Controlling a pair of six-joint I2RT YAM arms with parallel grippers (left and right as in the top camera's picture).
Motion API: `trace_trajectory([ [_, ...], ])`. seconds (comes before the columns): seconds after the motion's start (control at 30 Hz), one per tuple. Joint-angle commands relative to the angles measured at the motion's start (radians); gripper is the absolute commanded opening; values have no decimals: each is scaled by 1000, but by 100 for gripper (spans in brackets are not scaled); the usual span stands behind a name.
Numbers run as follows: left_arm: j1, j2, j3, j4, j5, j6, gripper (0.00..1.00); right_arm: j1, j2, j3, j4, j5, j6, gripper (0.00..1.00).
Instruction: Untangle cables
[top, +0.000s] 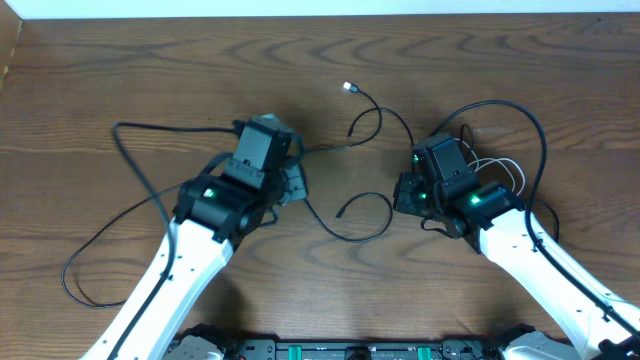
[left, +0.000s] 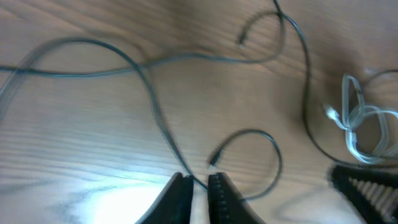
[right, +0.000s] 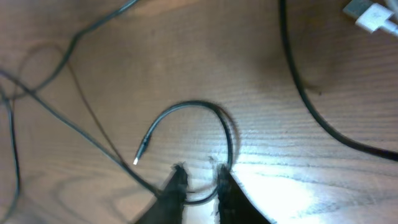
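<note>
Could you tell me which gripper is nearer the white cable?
Right. The white cable lies just behind the right gripper; the left gripper is much farther away.

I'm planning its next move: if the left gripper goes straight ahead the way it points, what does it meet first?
The left gripper meets a black cable first, lying right at its fingertips. The cable's curled plug end is just beyond. How high the gripper hovers is unclear.

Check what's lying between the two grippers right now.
Overhead view: the curled free end of a black cable, plug tip included, lies on the wood between the left gripper and the right gripper.
</note>
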Motion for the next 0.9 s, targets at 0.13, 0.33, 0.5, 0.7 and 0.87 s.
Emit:
trace_trajectory([
  [0.13,55,31,-2,-42,-32,46,46,1,10,4,-67,-45,-5,73],
  [0.33,317,31,-1,-83,-58,47,54,15,10,4,-75,-45,-5,80],
  [0.5,650,37,-1,-71,-58,6,59,51,10,4,-55,-44,-5,81],
  [0.7,1003,92,-1,-22,-103,-38,59,111,10,4,9,-44,-5,80],
  [0.87,1128,205,-2,-31,-322,-29,59,159,11,4,64,-44,-5,81],
])
